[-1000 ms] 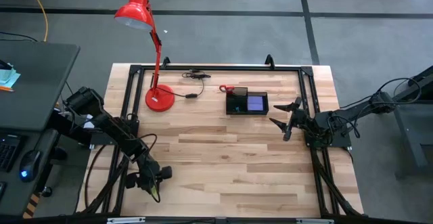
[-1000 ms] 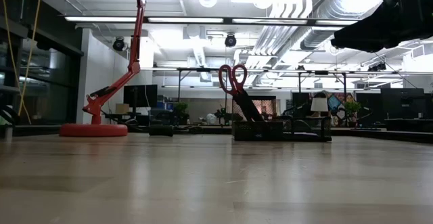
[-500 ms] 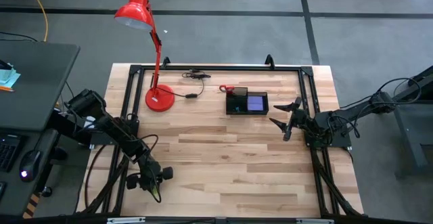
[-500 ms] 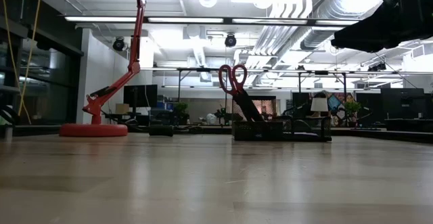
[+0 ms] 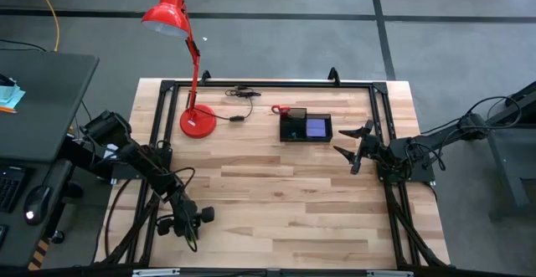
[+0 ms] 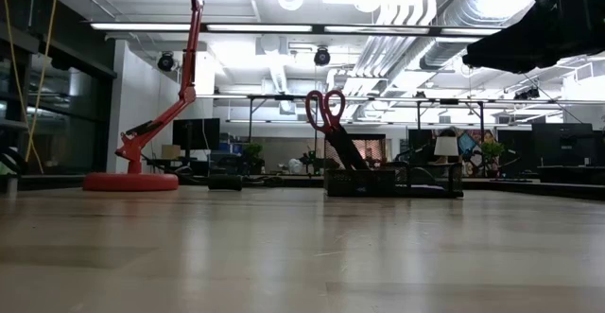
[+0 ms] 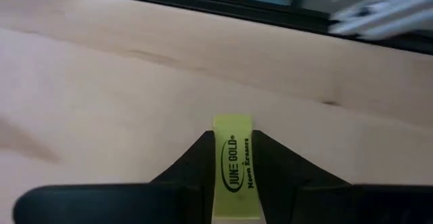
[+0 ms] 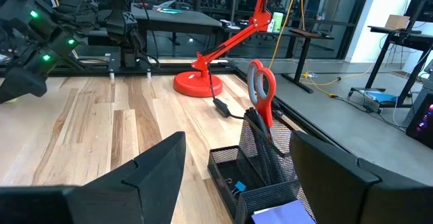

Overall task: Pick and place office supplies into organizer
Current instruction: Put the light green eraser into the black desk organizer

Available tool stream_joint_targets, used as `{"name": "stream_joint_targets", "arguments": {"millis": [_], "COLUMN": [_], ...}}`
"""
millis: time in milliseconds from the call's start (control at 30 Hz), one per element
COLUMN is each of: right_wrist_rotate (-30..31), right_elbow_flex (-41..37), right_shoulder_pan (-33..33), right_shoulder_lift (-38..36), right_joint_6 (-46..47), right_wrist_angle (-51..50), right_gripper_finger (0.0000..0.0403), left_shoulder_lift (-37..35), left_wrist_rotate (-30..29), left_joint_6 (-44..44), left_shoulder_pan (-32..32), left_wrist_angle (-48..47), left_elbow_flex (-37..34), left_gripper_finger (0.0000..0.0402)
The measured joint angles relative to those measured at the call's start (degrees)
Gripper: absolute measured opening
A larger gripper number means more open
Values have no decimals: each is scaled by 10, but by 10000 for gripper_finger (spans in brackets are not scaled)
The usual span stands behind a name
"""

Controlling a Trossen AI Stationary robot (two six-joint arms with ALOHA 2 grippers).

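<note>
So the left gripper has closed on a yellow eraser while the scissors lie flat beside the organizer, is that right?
Not quite: the scissors stand upright inside the organizer, as the right wrist view shows. The left gripper does grip the yellow eraser.

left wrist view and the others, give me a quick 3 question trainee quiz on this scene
1. True or false: the left tool has a yellow eraser between its fingers.
2. Where are the red-handled scissors now?
A. flat on the table
B. standing handles-up in the organizer
C. in the right tool
3. Fill in: the red lamp's base stands on the table's far ______ side in the high view.

Key:
1. True; the fingers flank the eraser at the table's near left edge.
2. B.
3. left.
</note>
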Motion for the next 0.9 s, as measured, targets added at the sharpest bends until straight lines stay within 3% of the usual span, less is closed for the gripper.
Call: {"name": "stream_joint_targets", "arguments": {"millis": [433,667,900], "right_wrist_rotate": [0,0,0], "right_elbow_flex": [0,0,0], "right_shoulder_pan": [0,0,0], "right_shoulder_lift": [0,0,0], "right_joint_6": [0,0,0], "right_wrist_angle": [0,0,0], "right_gripper_finger": [259,259,259], "left_shoulder_lift": [0,0,0], "left_wrist_rotate": [-100,-220,-325], "left_joint_6": [-8,-35,-144], "left_shoulder_pan": [1,1,1], "left_wrist_angle": [28,67,113], "left_elbow_flex": [0,0,0], "left_gripper_finger": [63,63,63]}}
